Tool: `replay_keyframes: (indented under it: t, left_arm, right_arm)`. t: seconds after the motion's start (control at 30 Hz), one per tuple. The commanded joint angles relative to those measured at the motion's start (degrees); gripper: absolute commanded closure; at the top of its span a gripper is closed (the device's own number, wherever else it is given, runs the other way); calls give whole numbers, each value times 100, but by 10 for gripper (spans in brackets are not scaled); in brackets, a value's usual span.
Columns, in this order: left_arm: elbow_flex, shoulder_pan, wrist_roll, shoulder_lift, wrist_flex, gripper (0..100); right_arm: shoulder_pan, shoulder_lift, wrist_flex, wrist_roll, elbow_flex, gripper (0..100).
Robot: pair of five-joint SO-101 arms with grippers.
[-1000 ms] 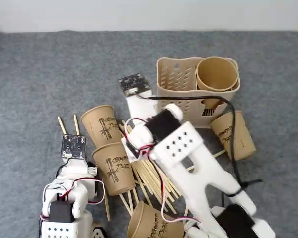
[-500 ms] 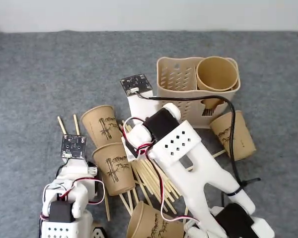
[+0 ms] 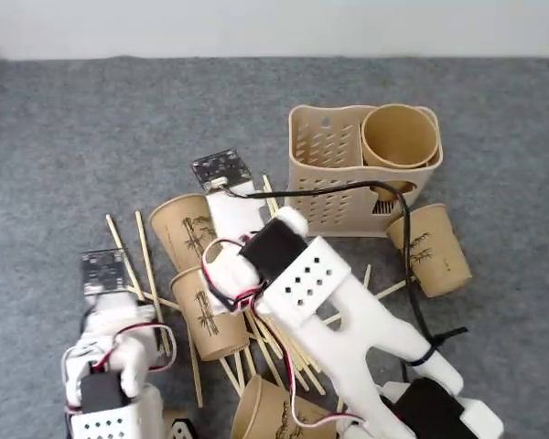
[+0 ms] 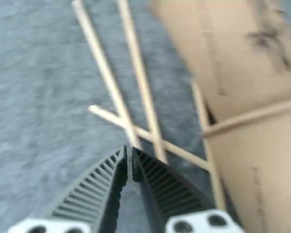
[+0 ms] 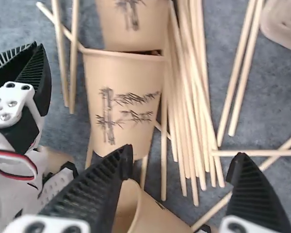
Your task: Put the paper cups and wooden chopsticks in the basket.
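Overhead coverage takes in the whole layout — beige perforated plastic basket [image 3: 329, 165] upright at the far side, one brown paper cup [image 3: 400, 135] standing in its right compartment, and a second bamboo-printed paper cup [image 3: 430, 249] lying on the grey felt table cover [image 3: 119, 119] just beside the basket's front right corner. Pale wooden chopsticks [image 3: 279, 343] lie scattered and piled under the white right arm [image 3: 348, 320].

Left wrist view adds the close detail. The left gripper [image 4: 131, 153] has its jaws pressed together, tips at the near end of a single chopstick [image 4: 104, 73] lying on the cover; that stick is not nipped.

Right wrist view shows the right gripper [image 5: 184, 153] spread wide with nothing between the fingers, above a lying printed cup [image 5: 123, 111] and the chopstick bundle [image 5: 189, 97].

Right arm is stretched forward and low across the pile — left arm [image 3: 119, 343] is tucked near the front left.
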Motion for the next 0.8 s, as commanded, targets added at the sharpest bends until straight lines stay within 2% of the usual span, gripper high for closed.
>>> replay_keyframes:
  t: [0.0,0.1,0.23,0.53,0.77]
  left_arm:
    - [-84,-765,-44,-79,18,982]
    - [-66,-1284,-44,-79,18,982]
    - [-66,-1582,-44,-79,18,982]
    - [-66,-1565,-44,-79,0,983]
    - [-66,-1556,-44,-79,0,983]
  right_arm:
    - [-251,48,-365,-70,-79,677]
    - [-470,66,-690,-70,114,677]
    - [-690,497,-1121,-70,308,677]
    - [-725,1640,-1868,-70,308,675]
    - [-760,2088,-1930,-70,308,653]
